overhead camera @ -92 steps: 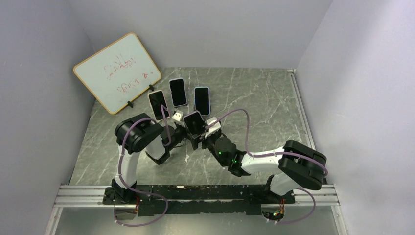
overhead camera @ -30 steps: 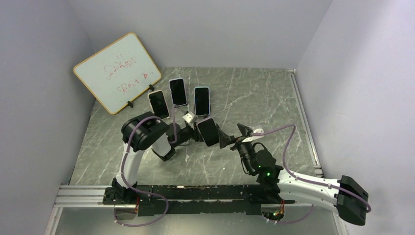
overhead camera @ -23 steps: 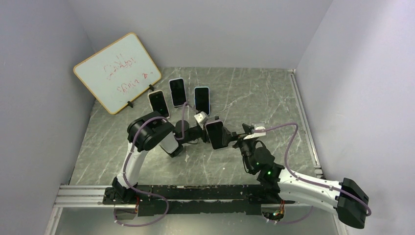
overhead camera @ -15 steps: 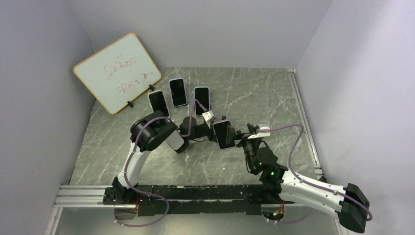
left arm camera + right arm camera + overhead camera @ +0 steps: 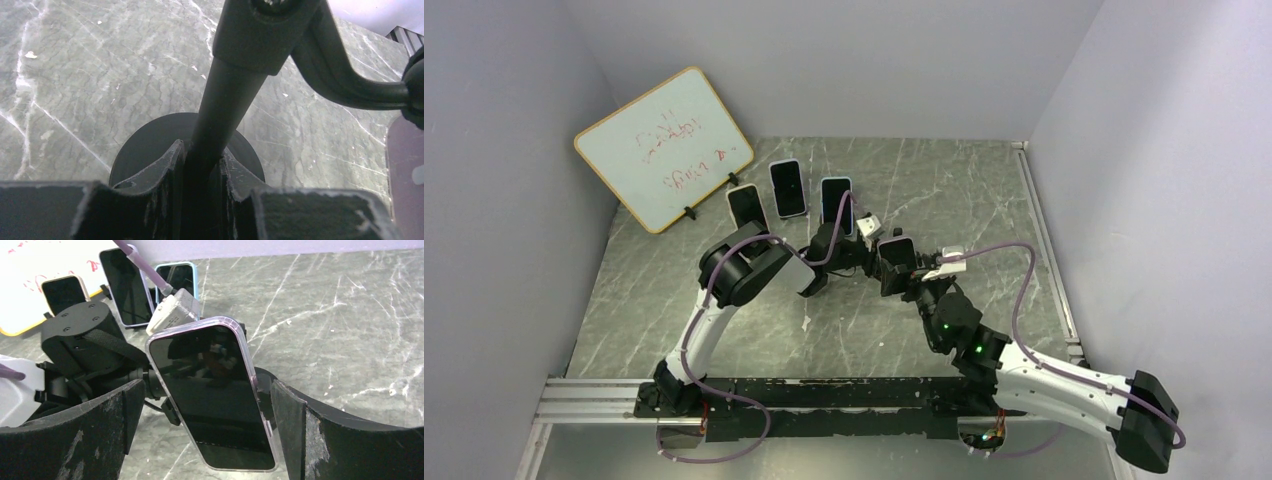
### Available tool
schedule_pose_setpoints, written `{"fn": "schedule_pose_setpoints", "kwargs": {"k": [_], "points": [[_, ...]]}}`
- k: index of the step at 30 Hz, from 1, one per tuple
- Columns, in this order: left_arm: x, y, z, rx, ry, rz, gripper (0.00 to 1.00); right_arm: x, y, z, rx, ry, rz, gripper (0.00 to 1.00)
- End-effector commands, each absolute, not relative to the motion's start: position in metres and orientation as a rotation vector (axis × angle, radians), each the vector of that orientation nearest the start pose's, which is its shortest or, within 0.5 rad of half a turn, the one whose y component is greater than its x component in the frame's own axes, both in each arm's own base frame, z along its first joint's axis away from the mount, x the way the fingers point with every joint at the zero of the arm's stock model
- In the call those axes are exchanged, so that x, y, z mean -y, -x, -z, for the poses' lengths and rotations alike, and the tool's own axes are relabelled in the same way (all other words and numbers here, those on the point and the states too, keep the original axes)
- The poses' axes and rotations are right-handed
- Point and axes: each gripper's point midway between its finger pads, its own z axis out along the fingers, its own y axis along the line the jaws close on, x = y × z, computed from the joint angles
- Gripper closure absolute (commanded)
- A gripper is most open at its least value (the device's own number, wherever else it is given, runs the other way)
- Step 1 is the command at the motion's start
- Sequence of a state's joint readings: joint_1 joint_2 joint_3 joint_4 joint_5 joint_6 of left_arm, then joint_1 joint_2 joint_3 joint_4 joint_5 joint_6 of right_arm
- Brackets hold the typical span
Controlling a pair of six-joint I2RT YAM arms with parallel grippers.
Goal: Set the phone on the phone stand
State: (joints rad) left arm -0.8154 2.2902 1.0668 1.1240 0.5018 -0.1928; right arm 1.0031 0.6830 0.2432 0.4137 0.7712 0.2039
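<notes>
Shift of stand and phone to the right is the change over the last few seconds. Landmark for positions: blue-cased phone [image 5: 835, 205], propped behind the arms.

- Left fingers [image 5: 167, 180]: clamped on the black stem of the phone stand [image 5: 225, 105], just above its round base [image 5: 145, 145]. Grip unchanged over the last second. This arm has carried the stand from front-left of the landmark to front-right of it.
- Phone [image 5: 215, 395], clear case, dark screen: sits in the stand's cradle, leaning back, screen facing the right wrist camera. It travelled with the stand and looks seated the same way.
- Right fingers [image 5: 100, 440]: spread fully apart, one on each side of the phone. Whether either touches the case, cannot tell. This arm pulled back toward the right, then followed the stand.

Judgement: the phone appears to be already on the stand, and the present motion is only repositioning. Remaining work is to rest the base on the bench [image 5: 964, 200] and release. Whether the base is lifted or resting, cannot tell.
</notes>
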Motion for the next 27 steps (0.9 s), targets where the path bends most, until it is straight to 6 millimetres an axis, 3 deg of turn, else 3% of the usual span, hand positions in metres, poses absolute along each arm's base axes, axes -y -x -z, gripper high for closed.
{"fn": "schedule_pose_setpoints", "kwargs": {"k": [1, 6, 12, 15, 22, 27], "points": [[0.461, -0.298, 0.002, -1.712, -0.960, 1.178, 0.95, -0.168, -0.238, -0.194, -1.568, 0.101, -0.354, 0.00], [0.463, -0.297, 0.006, -1.714, -0.979, 1.191, 0.95, -0.164, -0.228, -0.194, -1.602, 0.209, -0.336, 0.00], [0.459, -0.294, -0.001, -1.711, -0.959, 1.223, 0.95, -0.164, -0.215, -0.185, -1.650, 0.201, -0.418, 0.00], [0.454, -0.295, -0.002, -1.715, -0.954, 1.228, 0.95, -0.162, -0.216, -0.178, -1.693, 0.220, -0.373, 0.00], [0.440, -0.300, -0.006, -1.715, -0.931, 1.246, 0.95, -0.184, -0.227, -0.157, -1.804, 0.340, -0.280, 0.00], [0.430, -0.303, -0.007, -1.721, -0.938, 1.227, 0.95, -0.187, -0.232, -0.152, -1.824, 0.336, -0.251, 0.00]]}}
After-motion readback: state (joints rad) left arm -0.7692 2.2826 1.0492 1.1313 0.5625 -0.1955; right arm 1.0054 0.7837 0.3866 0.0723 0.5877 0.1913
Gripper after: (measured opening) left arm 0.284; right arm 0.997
